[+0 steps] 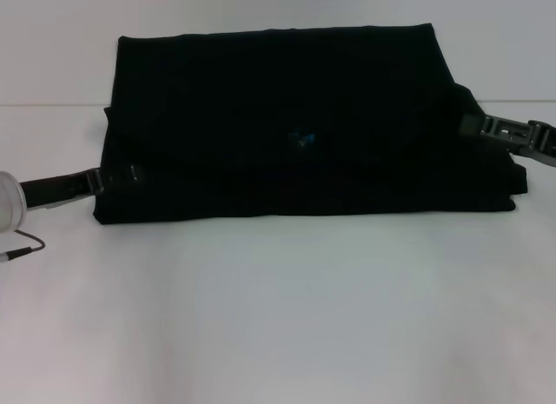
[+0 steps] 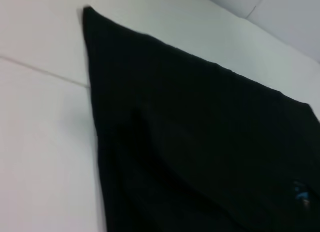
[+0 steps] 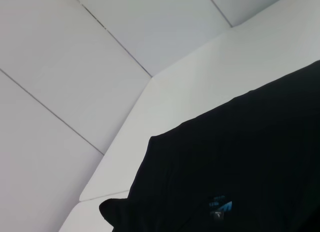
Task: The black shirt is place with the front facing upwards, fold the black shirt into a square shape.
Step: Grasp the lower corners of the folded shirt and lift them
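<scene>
White bare surface (image 1: 278,317), foreground. Large black fabric shirt (image 1: 295,126), folded into a wide band, lies mid-surface, small blue neck label (image 1: 302,141) showing. Left end effector (image 1: 113,178) and right end effector (image 1: 473,126) at its side edges; finger state: cannot tell. Step: side folds. Next, likely: bring ends inward.

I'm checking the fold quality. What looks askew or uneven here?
The black shirt is folded into a wide band, not a square. Its right end bulges unevenly by the right pincer, and the left pincer sits at its left edge.
</scene>
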{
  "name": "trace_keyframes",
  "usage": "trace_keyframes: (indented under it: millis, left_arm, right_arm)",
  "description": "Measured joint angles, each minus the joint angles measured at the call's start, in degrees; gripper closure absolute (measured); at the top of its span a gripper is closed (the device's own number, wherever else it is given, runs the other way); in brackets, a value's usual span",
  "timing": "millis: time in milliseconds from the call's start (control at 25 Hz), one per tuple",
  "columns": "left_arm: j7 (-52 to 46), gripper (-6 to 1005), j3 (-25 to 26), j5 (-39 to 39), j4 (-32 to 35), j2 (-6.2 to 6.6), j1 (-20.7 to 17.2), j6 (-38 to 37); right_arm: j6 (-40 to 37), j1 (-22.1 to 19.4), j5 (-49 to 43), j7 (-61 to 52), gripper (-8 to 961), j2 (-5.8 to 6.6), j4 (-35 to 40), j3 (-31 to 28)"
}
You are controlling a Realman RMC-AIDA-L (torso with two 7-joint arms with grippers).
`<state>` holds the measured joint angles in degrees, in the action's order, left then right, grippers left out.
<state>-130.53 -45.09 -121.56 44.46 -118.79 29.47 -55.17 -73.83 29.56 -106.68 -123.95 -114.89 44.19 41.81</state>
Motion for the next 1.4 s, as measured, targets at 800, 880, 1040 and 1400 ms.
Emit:
trace_keyframes:
  millis: [800,880,1040,1400]
  left_arm:
    - [2.1,135,-0.79,-0.28,-6.1,0.06,0.89,5.57]
    - [2.08,138,-0.78,-0.28,-6.07,-0.11,1.04,5.68]
    - [1.73,176,-0.75,-0.38,-5.3,-0.4,1.06,5.88]
    - [0.11,336,-0.39,-2.87,-5.11,-0.44,1.38,5.87]
  right_arm:
    - [-0.21,0.0,0.16,0.81,41,-0.19,-0.46,-0.42]
    - [-0.21,-0.01,0.18,0.81,42,-0.18,-0.51,-0.57]
    - [-0.23,-0.03,0.25,0.81,42,-0.21,-0.52,-1.03]
    - [-0.64,0.02,0.25,0.79,42,-0.13,-0.52,-1.19]
